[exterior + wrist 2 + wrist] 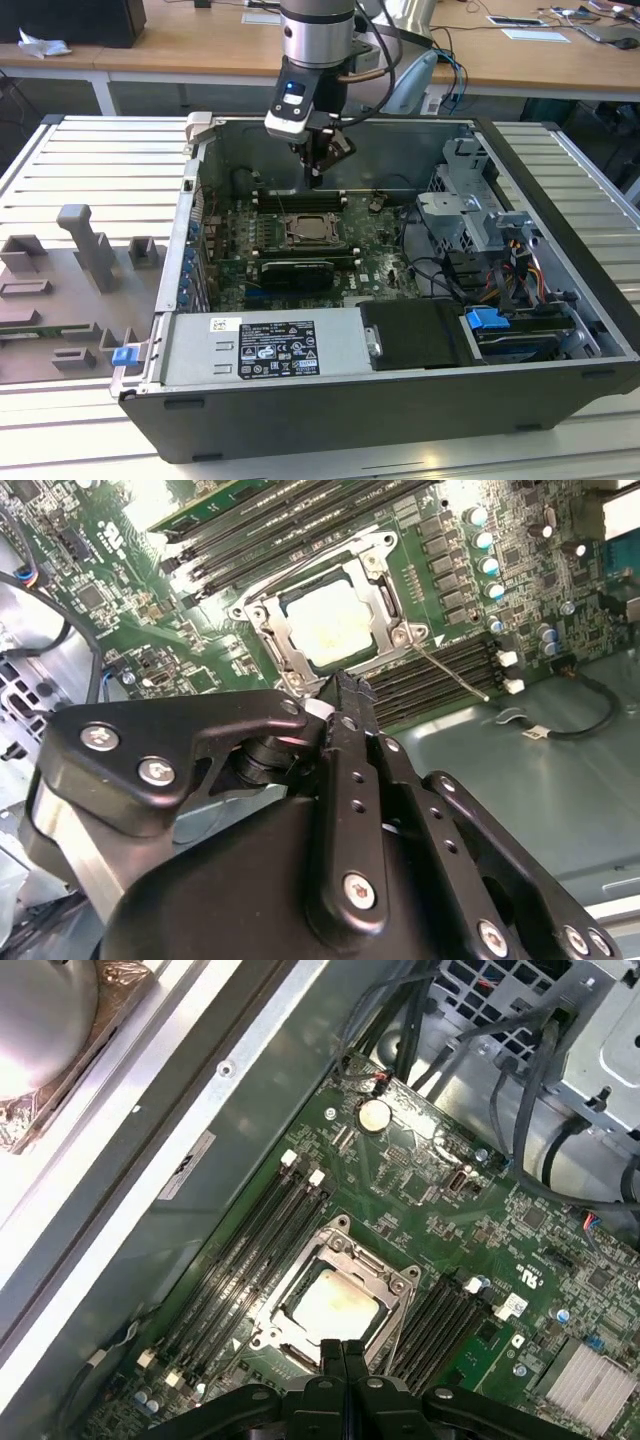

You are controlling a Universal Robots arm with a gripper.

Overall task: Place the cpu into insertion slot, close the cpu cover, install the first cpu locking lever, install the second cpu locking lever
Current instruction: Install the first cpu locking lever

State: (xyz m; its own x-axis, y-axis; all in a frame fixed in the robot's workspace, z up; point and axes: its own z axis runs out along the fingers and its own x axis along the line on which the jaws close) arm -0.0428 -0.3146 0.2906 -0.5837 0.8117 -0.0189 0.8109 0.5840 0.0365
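The cpu (335, 620), a pale square chip, lies in the insertion slot (315, 232) on the green board. The silver cpu cover (285, 645) lies flat around it as a frame. One thin wire locking lever (452, 672) sticks out sideways from a corner of the socket. A second lever (300, 565) runs along the opposite side of the frame. My gripper (316, 180) hangs above the board just behind the socket, shut with nothing in it. Its black fingertips (343, 1348) meet near the edge of the cpu (335, 1305).
Long black memory slots (300, 200) flank the socket. A black expansion card (297, 270) and a grey power supply box (260, 345) sit in front of it. Drive cage (470, 210) and cables (500, 280) fill the exterior view's right. Grey fixtures (90, 250) stand outside the case.
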